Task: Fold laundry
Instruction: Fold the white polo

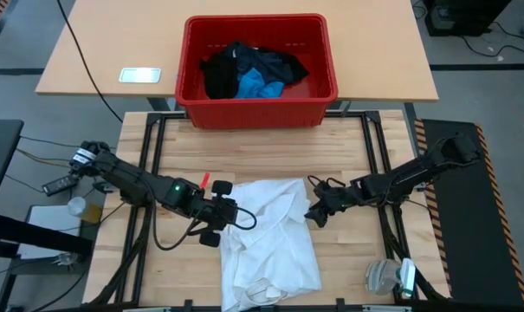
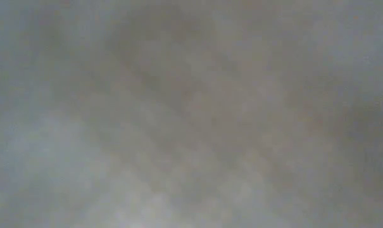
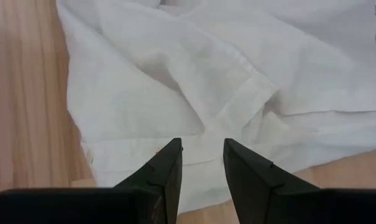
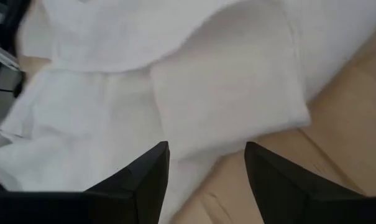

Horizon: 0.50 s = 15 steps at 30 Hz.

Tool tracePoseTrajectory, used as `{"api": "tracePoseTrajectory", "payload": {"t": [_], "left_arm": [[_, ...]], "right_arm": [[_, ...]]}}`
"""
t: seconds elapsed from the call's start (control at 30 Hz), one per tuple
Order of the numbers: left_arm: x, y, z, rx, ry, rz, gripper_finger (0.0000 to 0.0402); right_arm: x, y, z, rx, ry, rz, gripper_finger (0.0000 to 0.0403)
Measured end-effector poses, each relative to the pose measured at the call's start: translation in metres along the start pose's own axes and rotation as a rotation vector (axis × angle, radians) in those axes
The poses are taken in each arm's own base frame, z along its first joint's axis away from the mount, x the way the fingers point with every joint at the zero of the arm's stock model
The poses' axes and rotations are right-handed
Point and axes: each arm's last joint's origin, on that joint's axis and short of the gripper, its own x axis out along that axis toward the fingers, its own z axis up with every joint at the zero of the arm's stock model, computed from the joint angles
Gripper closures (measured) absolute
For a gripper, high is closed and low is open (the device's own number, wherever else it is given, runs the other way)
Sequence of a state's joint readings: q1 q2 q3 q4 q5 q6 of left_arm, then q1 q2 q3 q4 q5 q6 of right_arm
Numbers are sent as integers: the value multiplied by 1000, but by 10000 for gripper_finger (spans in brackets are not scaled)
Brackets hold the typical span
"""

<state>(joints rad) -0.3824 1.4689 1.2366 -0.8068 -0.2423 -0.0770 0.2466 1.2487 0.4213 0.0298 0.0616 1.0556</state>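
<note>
From the high view I have one garment out: a crumpled white cotton shirt [image 1: 266, 238] lies on the slatted wooden bench [image 1: 348, 147], from its middle down to the near edge, bunched and creased rather than squared off. The left gripper [image 1: 220, 214] sits at the shirt's left edge, the right gripper [image 1: 318, 211] at its right edge, the left well above the cloth, the right low over it. At the far edge, the red plastic crate [image 1: 326, 82] holds the rest: black garments [image 1: 223, 74] heaped with a small bright blue piece [image 1: 260, 85] among them. So I judge the task barely begun: one item in hand, no finished fold visible, several items waiting.

The low view gives me nothing but a grey blur, likely cloth against the lens.

In the left wrist view, the left gripper [image 3: 202, 158] has its fingers a narrow gap apart over the hemmed edge of the white shirt [image 3: 225, 81]; they pinch nothing that I can see.

In the right wrist view, the right gripper [image 4: 206, 171] stands part open, empty, just short of a folded-over flap of the shirt [image 4: 225, 87], with bare bench [image 4: 337, 124] beside it. I'd say both edges need grasping before any fold.
</note>
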Motion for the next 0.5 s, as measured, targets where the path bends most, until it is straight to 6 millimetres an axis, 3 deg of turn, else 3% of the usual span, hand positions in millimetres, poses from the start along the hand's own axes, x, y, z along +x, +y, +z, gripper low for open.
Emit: {"api": "tracePoseTrajectory", "payload": {"t": [0.2,0.33,0.5], "left_arm": [[0,0,0,1,-1,0,281],[0,1,0,0,-2,1,281],[1,3,0,-13,1,5,281]], "right_arm": [[11,-5,-3,8,6,-49,186],[15,-2,3,-14,-81,-33,187],[14,1,9,-45,-144,0,216]]}}
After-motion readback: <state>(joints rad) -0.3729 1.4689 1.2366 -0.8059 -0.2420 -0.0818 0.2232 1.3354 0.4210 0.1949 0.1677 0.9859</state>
